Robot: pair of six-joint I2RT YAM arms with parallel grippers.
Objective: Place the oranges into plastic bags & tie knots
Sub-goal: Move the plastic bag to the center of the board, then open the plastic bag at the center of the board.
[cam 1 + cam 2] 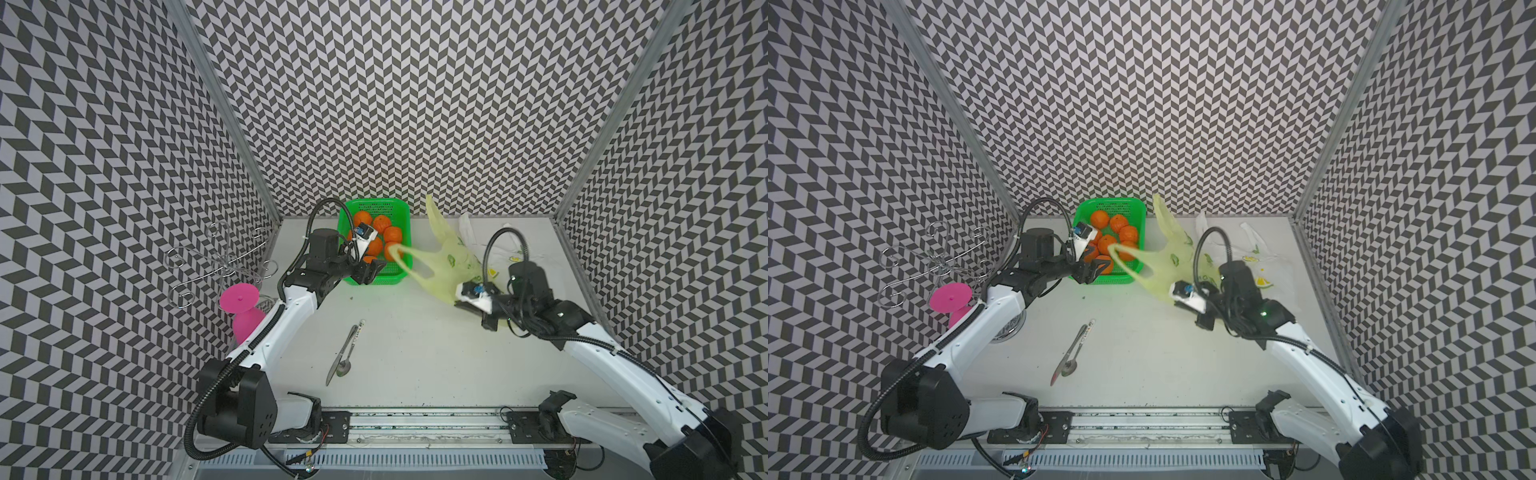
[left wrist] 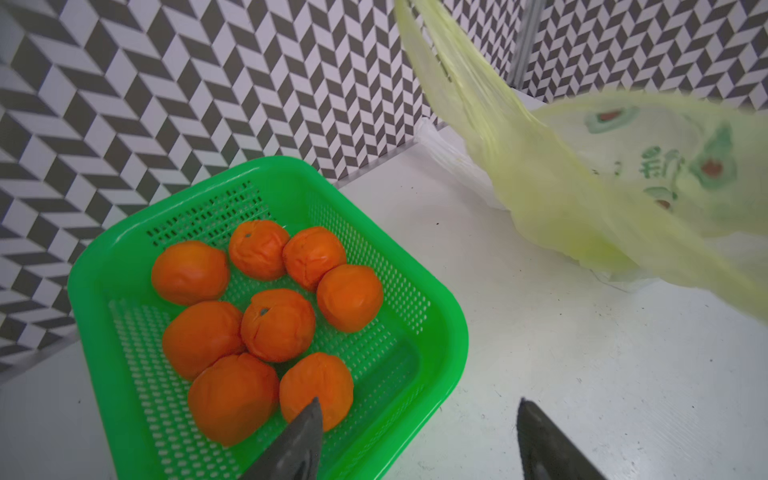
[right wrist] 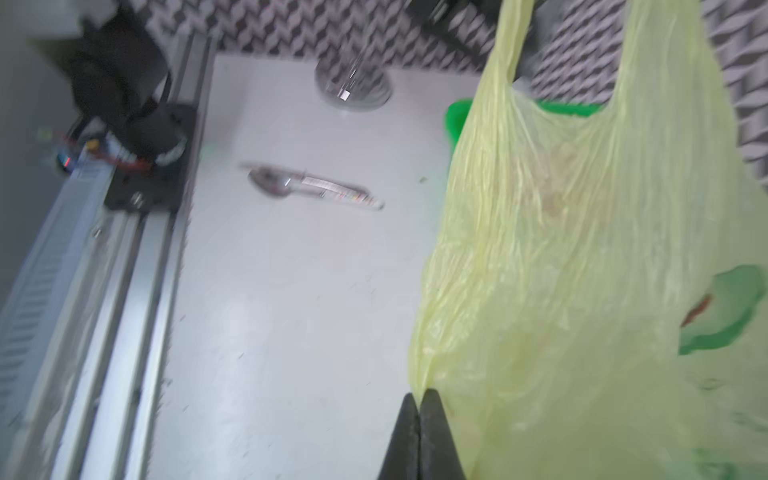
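The eight oranges [image 2: 277,324] all lie in the green basket [image 2: 266,168], which stands at the back of the bench [image 1: 415,353], just left of centre in both top views. The left hand [image 2: 419,403] hovers over the basket's near left part with its jaws spread wide and nothing between them. In the left wrist view one dark fingertip shows in front of the nearest orange and the other over bare bench beside the basket's rim; whether that fingertip touches the fruit cannot be told. The right hand [image 3: 420,395] is closed, its two fingertips pressed together on a pinch of the yellow-green bag [image 3: 561,249] at the bag's edge. The thin film is lifted off the bench and fills the right side of the right wrist view. In both top views this bag stretches from the right hand, at centre right, up and leftward. One loose handle reaches across the basket's right edge over the oranges, and the other points up toward the back wall. The white bag [image 1: 1273,268], with its lemon-slice print, lies flat at the upper right of the bench, partly behind the right arm and the yellow-green bag. A knife [image 1: 331,374] and a spoon [image 1: 343,368] lie side by side, touching, on the bench in the lower middle of the top views, well apart from both hands.
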